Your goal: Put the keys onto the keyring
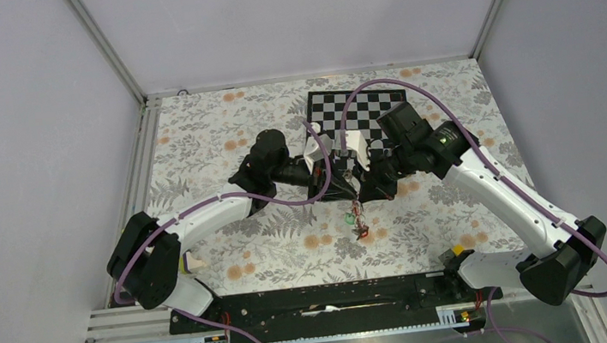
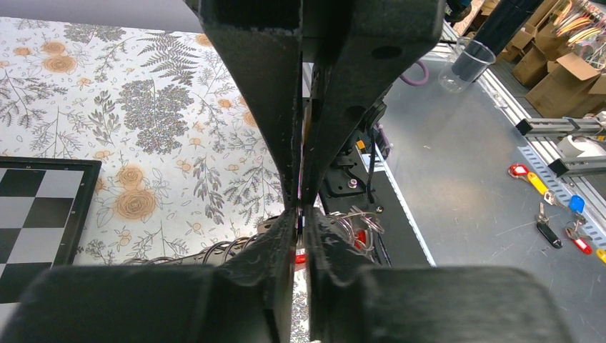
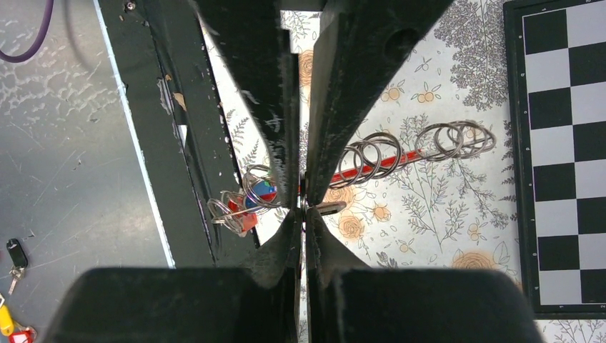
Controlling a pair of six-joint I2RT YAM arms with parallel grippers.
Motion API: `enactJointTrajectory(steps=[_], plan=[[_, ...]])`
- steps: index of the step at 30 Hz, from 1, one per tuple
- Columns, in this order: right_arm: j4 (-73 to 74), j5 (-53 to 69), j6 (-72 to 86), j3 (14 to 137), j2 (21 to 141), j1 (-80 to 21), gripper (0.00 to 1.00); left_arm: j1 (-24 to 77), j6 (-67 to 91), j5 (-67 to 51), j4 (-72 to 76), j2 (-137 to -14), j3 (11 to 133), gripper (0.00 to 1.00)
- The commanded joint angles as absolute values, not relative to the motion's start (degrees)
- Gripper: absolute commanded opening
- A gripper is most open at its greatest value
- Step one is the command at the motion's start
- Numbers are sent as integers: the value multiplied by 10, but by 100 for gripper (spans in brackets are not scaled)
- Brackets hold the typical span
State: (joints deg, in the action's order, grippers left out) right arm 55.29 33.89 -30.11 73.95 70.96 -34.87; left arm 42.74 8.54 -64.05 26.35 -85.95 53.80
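Keys [image 1: 357,221] hang bunched well above the table [image 1: 220,146]. We see right gripper [image 3: 303,204] and left gripper [image 2: 300,214] each pinched shut at the bunch; on what, unclear. Risk: thin metal twists out of the pinch, bunch drops.

Robotics lab test cell.
Desk [image 1: 210,139] enclosed by plain panels [image 1: 19,126] and aluminium rails [image 1: 104,46]; checkerboard [image 1: 360,111] laid on it; cardboard boxes [image 2: 557,82] nearby.

left gripper [image 1: 339,186] / right gripper [image 1: 370,183]: tip to tip over desk [image 1: 220,146] | keys [image 1: 357,220]: just before both grippers, toward arm bases | chessboard [image 1: 360,111]: on desk, behind grippers | coiled rings [image 3: 371,158]: between right gripper and chessboard
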Motion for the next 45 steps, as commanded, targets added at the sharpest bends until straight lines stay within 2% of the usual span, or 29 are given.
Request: enactJointTrajectory(steps=[1, 2, 5, 12, 16, 21, 27, 34, 38, 41, 45], plan=[[536, 346, -294, 742, 693, -354, 0, 430, 84, -655, 293, -856, 539, 5], [535, 346, -294, 741, 693, -354, 0, 430, 84, -656, 293, -857, 539, 0], [531, 347, -294, 740, 690, -354, 6, 429, 85, -662, 293, -855, 539, 0], [501, 351, -305, 719, 659, -351, 42, 429, 94, -721, 304, -838, 543, 0], [451, 392, -311, 670, 625, -344, 48, 428, 111, -748, 322, -827, 544, 0], [441, 475, -329, 653, 612, -328, 48, 425, 114, -751, 325, -822, 539, 0], [424, 492, -332, 623, 597, -317, 49, 424, 134, -753, 353, -827, 533, 0], [403, 522, -325, 590, 591, -310, 48, 419, 286, -738, 564, -842, 503, 0], [391, 525, -316, 584, 590, -309, 46, 417, 299, -734, 582, -846, 501, 0], [384, 527, -308, 585, 593, -309, 40, 416, 298, -729, 583, -846, 498, 0], [375, 539, -295, 586, 601, -308, 23, 416, 296, -715, 580, -847, 495, 0]])
